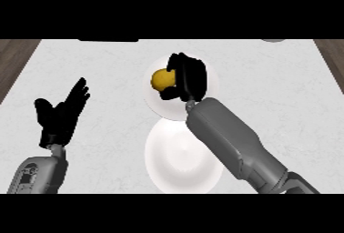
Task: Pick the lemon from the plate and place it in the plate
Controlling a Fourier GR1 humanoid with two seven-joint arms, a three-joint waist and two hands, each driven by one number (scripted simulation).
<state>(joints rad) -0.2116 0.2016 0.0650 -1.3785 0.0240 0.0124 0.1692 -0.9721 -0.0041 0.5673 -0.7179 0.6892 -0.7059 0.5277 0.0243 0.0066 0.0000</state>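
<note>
A yellow lemon [161, 78] lies on the far white plate [156, 107] near the counter's middle. My right hand [185, 76] curls round the lemon from its right side, fingers above it and thumb below, and hides much of that plate. A second white plate [178, 164] sits nearer to me, just below the first; my right forearm crosses its right edge. My left hand [62, 116] rests open at the left, fingers pointing up, holding nothing.
The white marbled counter [101, 63] has dark wooden strips at its left and right edges. A dark object [107, 40] and a pale round object [272, 40] peek in at the far edge.
</note>
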